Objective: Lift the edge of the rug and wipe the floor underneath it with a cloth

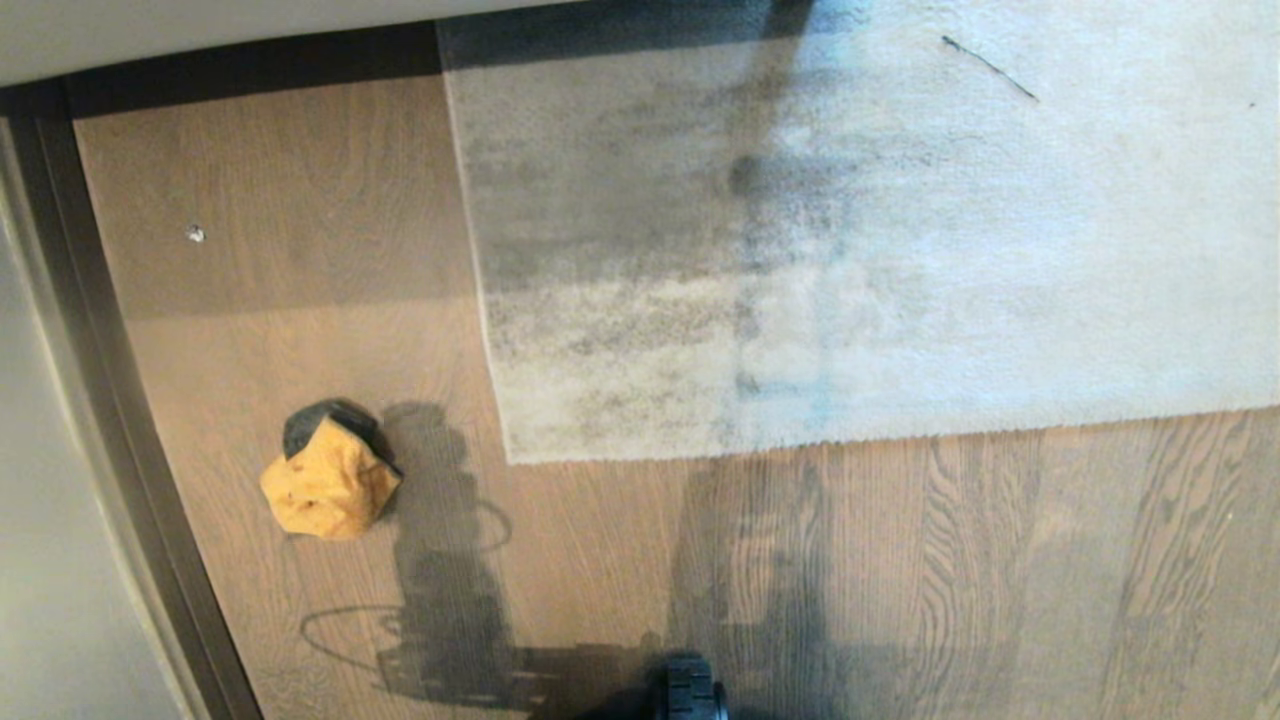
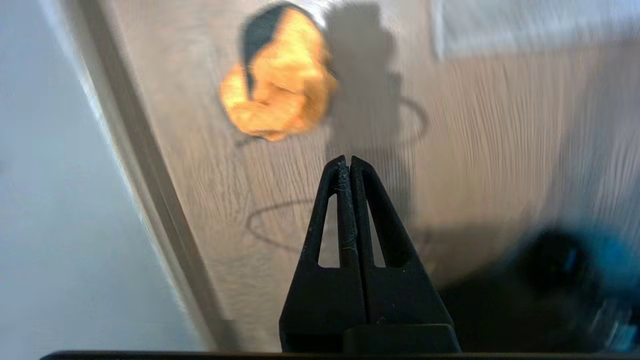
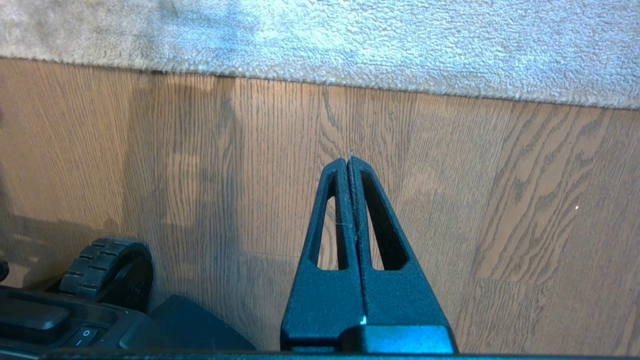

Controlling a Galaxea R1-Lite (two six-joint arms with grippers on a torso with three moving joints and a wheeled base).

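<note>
Looking down from my head, I saw a pale wall far on the left, with a dark skirting strip running along its foot. Next to the strip came the floor, brown wood with wavy lines in it. A tiny pale speck sat on the wood, up near the far end.

The cloth lay on the floor in a crumpled lump, orange on top with a bit of black showing at its far side. It was near the strip and well apart from the rug. Nothing was touching it. A dark shadow of my arm fell on the wood just to the right of it.

My left gripper hung above the floor, a little way from the cloth. Its two black fingers were pressed tight together with nothing between them.

Further right was the rug edge. The rug was grey and patchy, and its square corner lay flat on the wood. A thin dark line lay on the rug far off to the right.

One of my wheels peeked in at the near edge.

My right gripper hung over bare wood, near the straight border of the rug but not touching it. Its fingers were squeezed together too, and they held nothing.
</note>
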